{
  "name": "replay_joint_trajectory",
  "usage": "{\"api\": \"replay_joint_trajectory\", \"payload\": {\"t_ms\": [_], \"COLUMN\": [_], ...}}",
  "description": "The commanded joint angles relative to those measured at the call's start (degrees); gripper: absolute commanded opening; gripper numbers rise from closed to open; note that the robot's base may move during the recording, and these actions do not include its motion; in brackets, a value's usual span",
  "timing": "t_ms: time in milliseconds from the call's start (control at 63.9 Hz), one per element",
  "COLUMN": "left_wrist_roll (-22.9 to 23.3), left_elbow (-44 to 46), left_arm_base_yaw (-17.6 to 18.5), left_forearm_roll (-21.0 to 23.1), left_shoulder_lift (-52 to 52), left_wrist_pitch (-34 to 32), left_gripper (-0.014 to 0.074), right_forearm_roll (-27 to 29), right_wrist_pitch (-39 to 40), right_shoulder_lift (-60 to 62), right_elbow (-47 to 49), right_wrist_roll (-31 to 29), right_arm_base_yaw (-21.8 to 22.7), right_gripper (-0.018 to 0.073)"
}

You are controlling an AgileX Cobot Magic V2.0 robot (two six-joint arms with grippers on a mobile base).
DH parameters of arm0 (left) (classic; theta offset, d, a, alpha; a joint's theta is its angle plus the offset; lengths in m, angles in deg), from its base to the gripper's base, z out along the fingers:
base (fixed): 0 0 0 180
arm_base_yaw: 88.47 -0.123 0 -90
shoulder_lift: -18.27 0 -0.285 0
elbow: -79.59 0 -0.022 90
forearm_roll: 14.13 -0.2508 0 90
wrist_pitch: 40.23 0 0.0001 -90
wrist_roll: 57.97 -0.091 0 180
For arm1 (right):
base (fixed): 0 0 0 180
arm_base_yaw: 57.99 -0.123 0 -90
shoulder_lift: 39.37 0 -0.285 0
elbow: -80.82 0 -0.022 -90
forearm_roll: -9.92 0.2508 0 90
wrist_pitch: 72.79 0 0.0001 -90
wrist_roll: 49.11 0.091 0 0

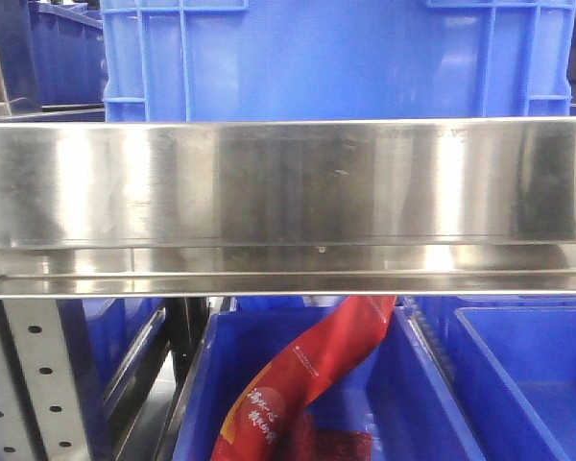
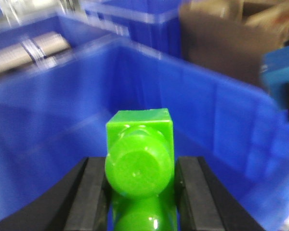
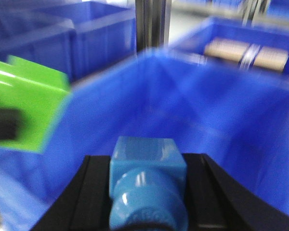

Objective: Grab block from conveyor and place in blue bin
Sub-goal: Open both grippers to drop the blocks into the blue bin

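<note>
In the right wrist view my right gripper [image 3: 148, 162] is shut on the block [image 3: 147, 178], a bright blue stepped piece with its rounded part towards the camera. It hangs over the inside of the blue bin [image 3: 216, 110]. A green block [image 3: 33, 106] of the same shape shows at the left of that view, over the same bin. In the left wrist view my left gripper [image 2: 140, 166] is shut on that green block [image 2: 139, 144], above the blue bin [image 2: 221, 110]. The conveyor is out of view. Neither gripper shows in the front view.
A steel shelf edge [image 1: 288, 182] fills the front view, with a blue crate [image 1: 336, 58] above it. Below it are blue bins [image 1: 518, 375], one holding a red packet [image 1: 307, 375]. A brown cardboard box [image 2: 216, 33] stands behind the bin. Neighbouring bins hold tan bundles [image 3: 245, 53].
</note>
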Motion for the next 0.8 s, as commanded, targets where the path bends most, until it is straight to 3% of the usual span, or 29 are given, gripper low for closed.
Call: {"api": "replay_joint_trajectory", "payload": {"t_ms": [0, 125, 204, 391, 501, 673, 783], "left_wrist_roll": [0.0, 0.3, 0.4, 0.4, 0.5, 0.6, 0.6], "left_elbow": [0.8, 0.8, 0.8, 0.8, 0.8, 0.9, 0.9], "left_arm_base_yaw": [0.1, 0.1, 0.1, 0.1, 0.1, 0.1, 0.1], "left_forearm_roll": [0.3, 0.3, 0.3, 0.3, 0.3, 0.6, 0.6], "left_shoulder_lift": [-2.9, -5.4, -5.9, -6.0, -6.0, -5.1, -3.3], "left_wrist_pitch": [-1.9, -1.5, -1.5, -1.5, -1.5, -0.7, 0.9], "left_gripper": [-0.0109, -0.0063, 0.004, 0.0405, 0.0566, 0.0568, 0.0516], "right_forearm_roll": [-0.2, -0.2, -0.2, -0.2, -0.2, -0.2, -0.2], "right_wrist_pitch": [1.1, 1.3, 1.3, 1.3, 1.2, -0.1, -0.9], "right_shoulder_lift": [-2.8, -5.4, -6.3, -6.4, -6.4, -5.5, -3.7], "right_elbow": [0.7, 0.7, 0.7, 0.7, 0.7, 0.8, 0.8], "right_wrist_roll": [-0.5, -0.5, -0.5, -0.5, -0.5, -0.5, -0.5], "right_arm_base_yaw": [-0.1, 0.2, 0.3, 0.4, 0.4, 0.4, 0.4], "right_gripper": [-0.0153, -0.0137, -0.0058, 0.0324, 0.0478, 0.0476, 0.0329]}}
